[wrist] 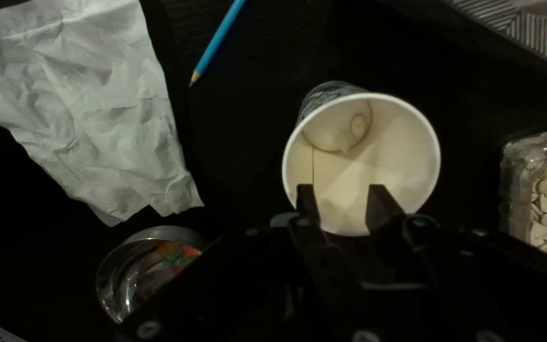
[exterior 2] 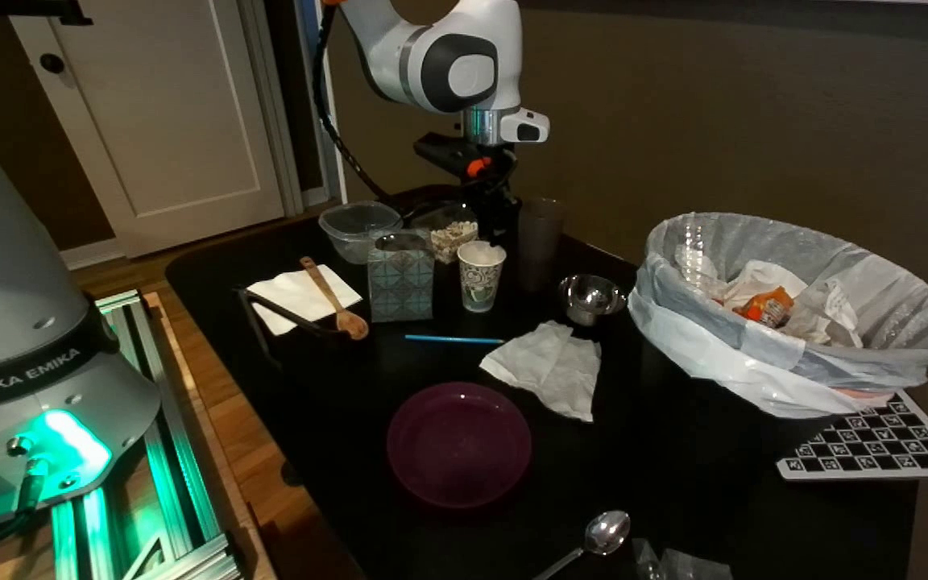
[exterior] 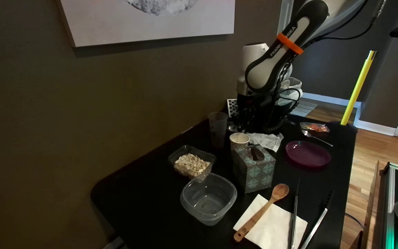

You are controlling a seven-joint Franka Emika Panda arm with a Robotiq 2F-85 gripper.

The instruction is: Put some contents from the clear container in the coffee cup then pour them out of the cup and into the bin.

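The gripper [wrist: 343, 192] hangs with fingers [wrist: 381, 204] parted, seemingly holding nothing; the paper cup [wrist: 368, 152] stands upright just below them, its mouth facing up; contact unclear.

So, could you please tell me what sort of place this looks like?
Probably a room in a home, though an office is possible: the wall art, panelled door and wooden floor all look domestic.

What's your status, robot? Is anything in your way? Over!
Gripper open. Paper cup below it, upright, not filled. Tissue box near the cup, might get bumped. Over.
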